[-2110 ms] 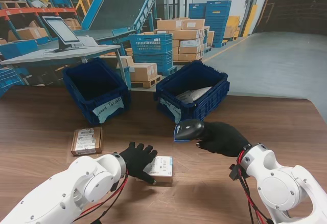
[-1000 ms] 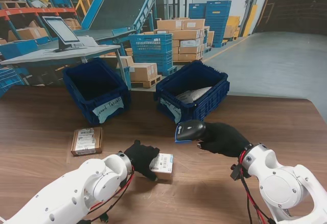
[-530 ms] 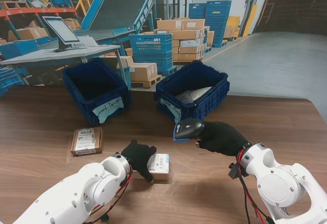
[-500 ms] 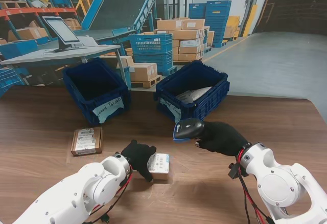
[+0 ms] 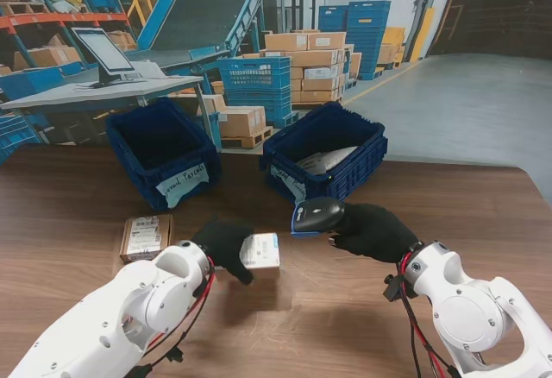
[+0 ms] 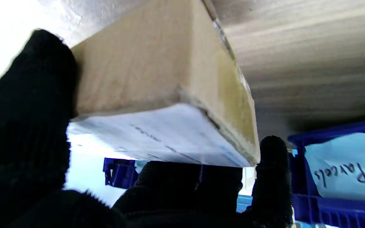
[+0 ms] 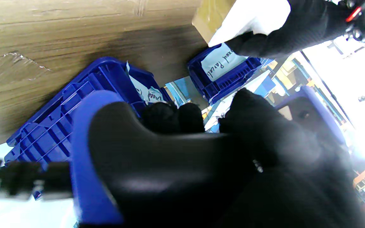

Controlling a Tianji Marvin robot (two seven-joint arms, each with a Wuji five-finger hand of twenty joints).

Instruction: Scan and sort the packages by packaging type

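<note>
Cardboard boxes are counted at two: one (image 5: 260, 251) is clamped in the left hand (image 5: 223, 245) above the table (image 5: 78, 292), one (image 5: 145, 236) lies left. One scanner (image 5: 317, 216) is gripped by the right hand (image 5: 373, 233). Farther, two blue bins (image 5: 161, 149) stand side by side.

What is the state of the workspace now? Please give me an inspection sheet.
Surface: wooden table, brown.
Job's things: small box lifted in left hand; scanner in right hand; second box lying flat; left crate labelled, contents unseen; right crate holding a pale package.
Clutter: nothing seen.
Hands: both closed on their items.
Cables: red and black wires at the wrists.
Surroundings: warehouse, stacked cartons, monitor.
</note>
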